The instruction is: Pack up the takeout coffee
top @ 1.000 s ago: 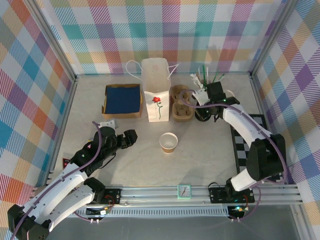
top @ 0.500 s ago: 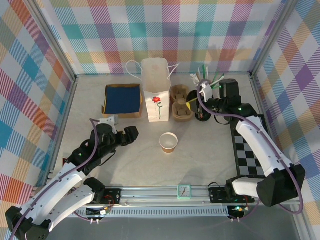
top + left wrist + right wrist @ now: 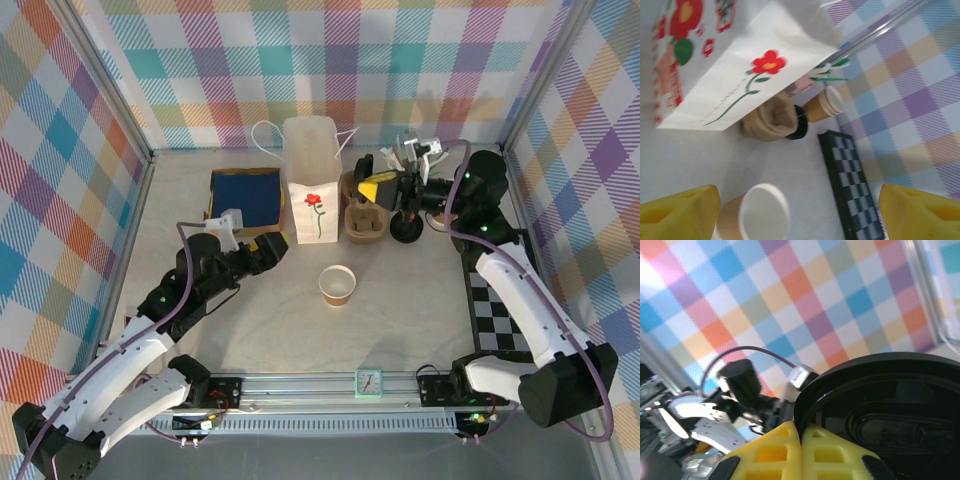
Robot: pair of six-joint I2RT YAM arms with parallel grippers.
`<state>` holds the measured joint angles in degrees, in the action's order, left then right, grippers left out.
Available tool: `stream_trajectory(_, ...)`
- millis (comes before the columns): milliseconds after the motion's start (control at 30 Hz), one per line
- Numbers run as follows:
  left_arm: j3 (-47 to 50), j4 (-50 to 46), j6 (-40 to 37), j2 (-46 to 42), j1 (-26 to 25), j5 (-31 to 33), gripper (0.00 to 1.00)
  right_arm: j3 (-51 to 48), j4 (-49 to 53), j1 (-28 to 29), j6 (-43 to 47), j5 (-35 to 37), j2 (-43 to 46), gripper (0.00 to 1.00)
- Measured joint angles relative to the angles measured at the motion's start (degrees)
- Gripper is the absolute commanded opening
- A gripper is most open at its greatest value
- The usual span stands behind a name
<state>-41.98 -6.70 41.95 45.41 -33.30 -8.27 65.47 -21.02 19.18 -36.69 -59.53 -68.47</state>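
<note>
Right gripper pinches loose black lid by its rim; paper bag sits to its left (right arm nearer). Left gripper fingers wide.

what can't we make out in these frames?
1. Right wrist: black lid, pinched by the right end effector, sits against the lens, cut off right and bottom.
2. Top: the black lid shows past the right end effector's fingertips; too small to make out its details.
3. Top: floor of the white flowered bag, hidden by its own walls.
4. Left wrist: blurred; the bag hides part of the cup tray.
</note>
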Motion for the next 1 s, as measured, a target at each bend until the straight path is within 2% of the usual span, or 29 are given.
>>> stream_trajectory(133,-1.5,7.2,4.1,2.5,0.0,-3.6,0.8,1.6,-13.4,2.9,-9.4,-1.6,-2.8,0.0)
stream_trajectory(333,-2.9,21.5,12.8,9.5,0.0,-9.2,0.71,6.8,-26.9,6.3,-18.4,-2.0,-7.0,0.0)
stream_trajectory(600,-5.9,33.0,19.0,12.0,-1.1,-10.8,0.69,9.5,-42.0,7.9,-28.0,-0.7,-11.7,0.0)
stream_trajectory(1000,-6.0,49.3,26.9,18.6,-2.3,-12.2,0.63,10.6,-48.7,10.1,-32.2,0.3,-15.1,0.0)
